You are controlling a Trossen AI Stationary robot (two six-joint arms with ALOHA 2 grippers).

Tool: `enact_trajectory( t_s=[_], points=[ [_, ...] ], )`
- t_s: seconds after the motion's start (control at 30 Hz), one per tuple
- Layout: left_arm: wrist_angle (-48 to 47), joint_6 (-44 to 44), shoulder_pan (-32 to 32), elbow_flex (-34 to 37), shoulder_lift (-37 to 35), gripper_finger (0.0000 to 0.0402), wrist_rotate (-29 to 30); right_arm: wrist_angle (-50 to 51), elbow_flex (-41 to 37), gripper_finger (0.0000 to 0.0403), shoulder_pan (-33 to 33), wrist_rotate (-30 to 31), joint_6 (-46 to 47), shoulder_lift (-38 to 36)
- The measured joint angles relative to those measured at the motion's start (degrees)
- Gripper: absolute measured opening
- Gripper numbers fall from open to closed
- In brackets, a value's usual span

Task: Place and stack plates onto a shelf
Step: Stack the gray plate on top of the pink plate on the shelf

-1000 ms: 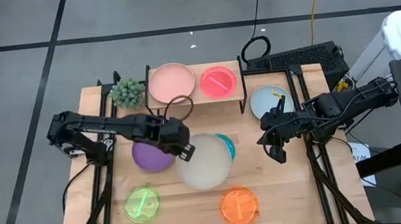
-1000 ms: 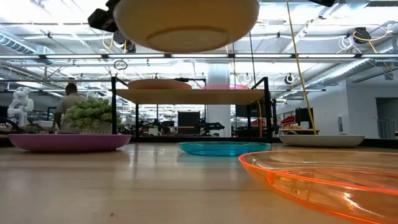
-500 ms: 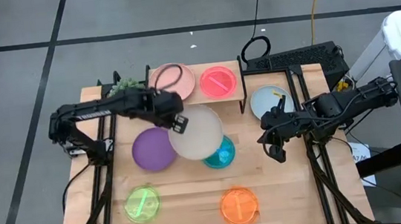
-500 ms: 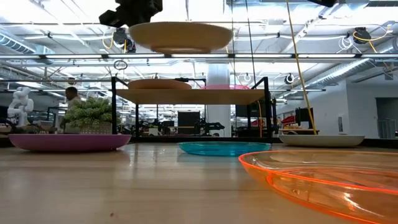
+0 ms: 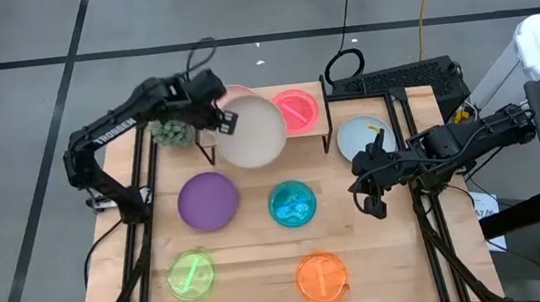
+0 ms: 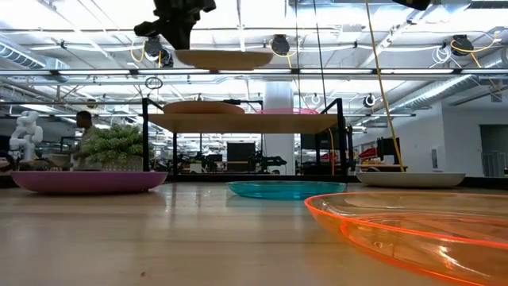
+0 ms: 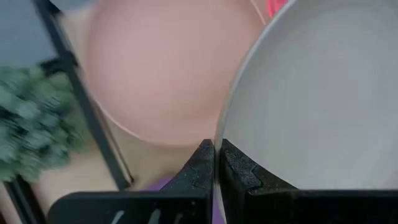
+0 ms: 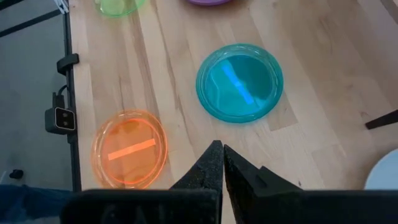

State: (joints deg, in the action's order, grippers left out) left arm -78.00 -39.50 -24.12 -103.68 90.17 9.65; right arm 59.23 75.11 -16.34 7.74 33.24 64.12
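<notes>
Over the shelf (image 5: 310, 133) at the far side of the table, I have the left gripper (image 5: 214, 120) clamped on the rim of the cream plate (image 5: 251, 131). From above, the cream plate covers most of the pale pink plate (image 5: 236, 93) on the shelf's left half and overlaps the edge of the hot pink plate (image 5: 296, 110) on the right half. Low view: the cream plate (image 6: 225, 59) hangs level, clear above the shelf (image 6: 246, 122) and not touching the pale pink plate (image 6: 203, 107). Left wrist view: fingers (image 7: 199, 168) pinch the cream rim (image 7: 311, 99), pale pink plate (image 7: 161, 68) beyond it.

On the table: purple plate (image 5: 207, 200) left of centre, blue plate (image 5: 293, 203) just right of it, green plate (image 5: 192, 276) near left, orange plate (image 5: 322, 277) near right, grey-blue plate (image 5: 361, 137) just right of the shelf. A small plant (image 5: 173, 131) sits at the shelf's left end.

I have the right gripper (image 5: 372, 204) waiting at the table's right side, fingers together and holding nothing, right of the blue plate.
</notes>
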Motion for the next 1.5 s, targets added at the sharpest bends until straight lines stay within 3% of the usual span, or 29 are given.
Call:
enact_trajectory(
  t_s=[0.17,0.43,0.6,0.83,1.03,1.5],
  points=[
    [0.89,2.32,-5.96,-1.01,0.0,0.0008,-0.11,0.25,0.0,0.0,0.11,0.2,-4.92,0.0],
    [0.98,2.62,-14.48,-1.01,0.0,0.0008,-1.19,0.12,0.0,0.0,3.33,10.07,-13.38,0.0],
    [0.99,3.78,-17.13,-1.01,0.0,0.0008,-1.61,-1.24,0.0,0.0,6.34,10.24,-16.81,0.0],
    [0.3,8.46,-21.15,-1.01,0.61,0.0008,-5.92,-1.55,0.0,0.0,8.6,10.11,-12.35,0.0],
    [1.36,14.46,-24.07,0.12,0.61,0.0008,-6.12,-1.56,0.0,0.0,8.66,10.06,-5.69,0.0],
    [6.58,12.15,-25.2,7.57,0.61,0.0018,-9.6,-2.83,-0.02,0.0,9.27,10.28,-2.89,0.0]
  ],
)
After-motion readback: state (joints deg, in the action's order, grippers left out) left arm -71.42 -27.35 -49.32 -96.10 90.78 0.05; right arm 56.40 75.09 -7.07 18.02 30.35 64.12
